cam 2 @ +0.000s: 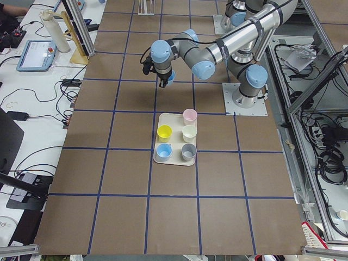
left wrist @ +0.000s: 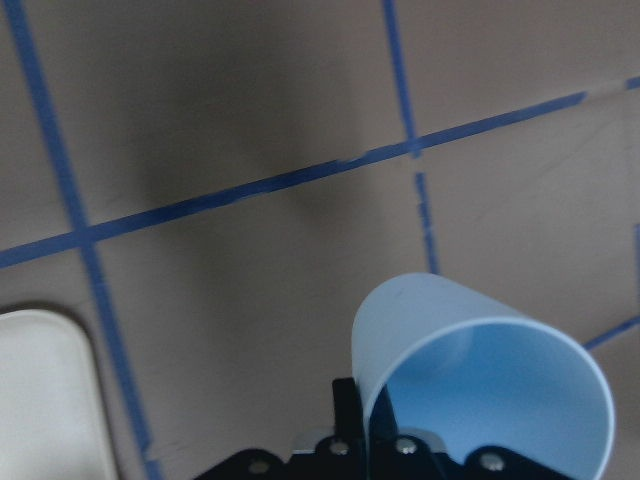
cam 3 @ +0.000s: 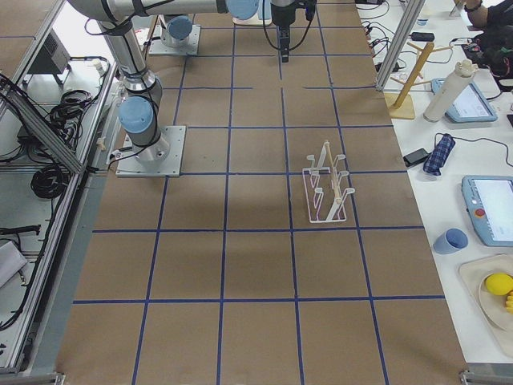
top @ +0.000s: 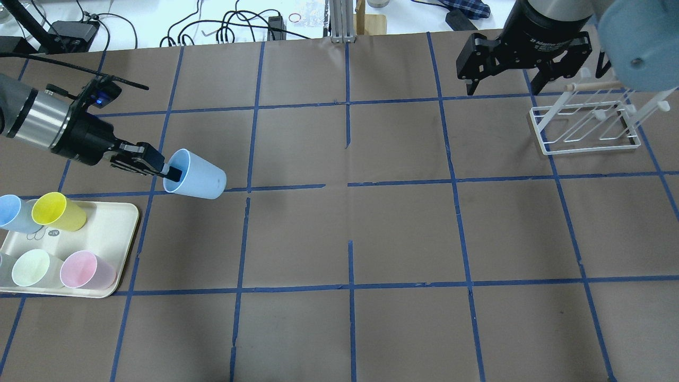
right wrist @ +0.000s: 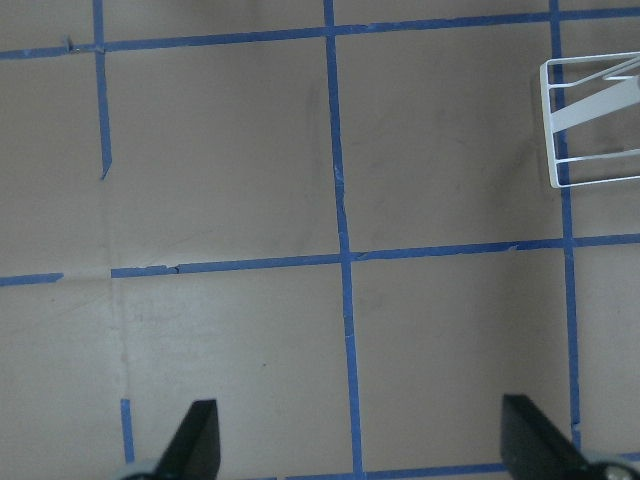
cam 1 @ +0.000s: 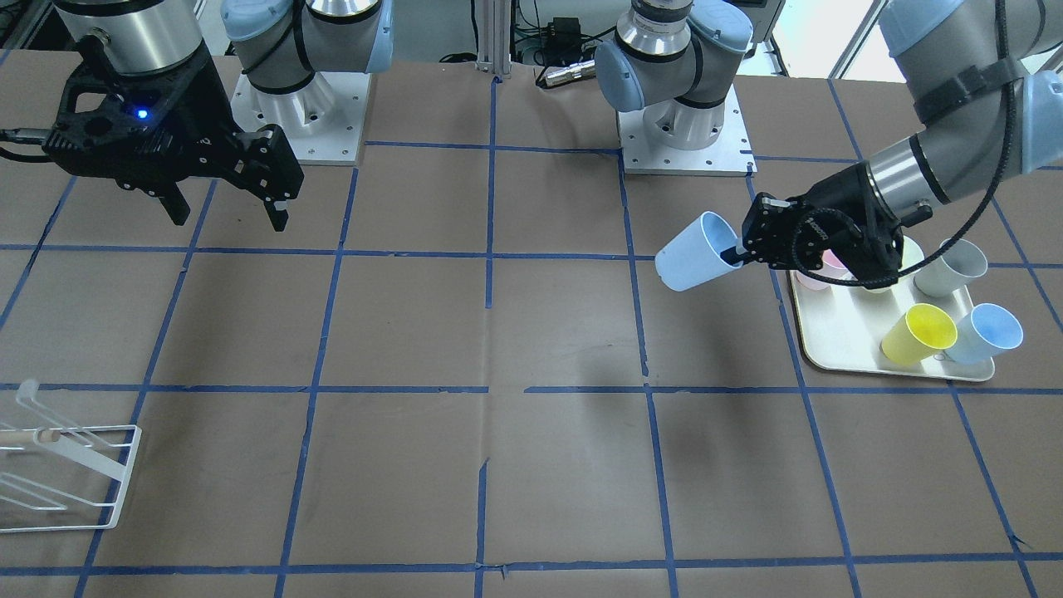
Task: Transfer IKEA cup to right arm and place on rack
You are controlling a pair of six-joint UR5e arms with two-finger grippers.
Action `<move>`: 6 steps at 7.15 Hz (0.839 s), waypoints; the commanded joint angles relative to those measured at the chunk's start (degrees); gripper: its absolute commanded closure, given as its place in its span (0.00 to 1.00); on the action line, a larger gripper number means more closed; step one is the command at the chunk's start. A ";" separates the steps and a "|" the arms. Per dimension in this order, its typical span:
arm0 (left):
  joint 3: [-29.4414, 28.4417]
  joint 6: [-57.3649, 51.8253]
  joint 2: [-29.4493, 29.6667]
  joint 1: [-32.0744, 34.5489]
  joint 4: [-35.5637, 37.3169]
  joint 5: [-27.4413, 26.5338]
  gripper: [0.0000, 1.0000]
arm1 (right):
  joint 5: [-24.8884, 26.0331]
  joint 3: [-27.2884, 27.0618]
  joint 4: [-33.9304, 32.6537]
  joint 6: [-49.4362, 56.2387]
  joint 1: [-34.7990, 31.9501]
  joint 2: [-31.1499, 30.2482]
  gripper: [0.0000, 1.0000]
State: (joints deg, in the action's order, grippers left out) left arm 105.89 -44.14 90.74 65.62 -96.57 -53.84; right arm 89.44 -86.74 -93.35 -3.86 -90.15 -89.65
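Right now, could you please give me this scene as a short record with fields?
held item: IKEA cup, tipped on its side above the table
holder: left gripper, one finger inside the rim
right gripper: raised, open, holding nothing
rack: no cup on it
tray: five other cups stand on it
handover: not yet done

The right pincer point(right wrist: 365, 440) faces straight down over the brown worktop point(right wrist: 220, 160). Its two black fingertips point(right wrist: 200, 438) stand wide apart at the bottom edge. Blue tape lines point(right wrist: 338, 150) cross the worktop in a grid. One corner of the white wire rack point(right wrist: 549, 120) shows at the upper right edge.
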 commanded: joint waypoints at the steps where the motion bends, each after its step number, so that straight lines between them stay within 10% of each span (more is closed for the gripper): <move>1: 2.03 -0.24 -1.96 2.22 -9.04 15.29 1.00 | -2.34 3.23 7.54 0.52 3.30 0.01 0.00; 6: 8.90 2.04 -1.63 18.89 -8.29 56.93 1.00 | -10.93 5.53 12.40 0.61 13.23 -0.52 0.00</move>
State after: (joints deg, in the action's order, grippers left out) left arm 114.49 -42.80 88.60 80.18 -105.37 -6.26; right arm 81.17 -81.37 -81.53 -3.32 -79.39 -90.07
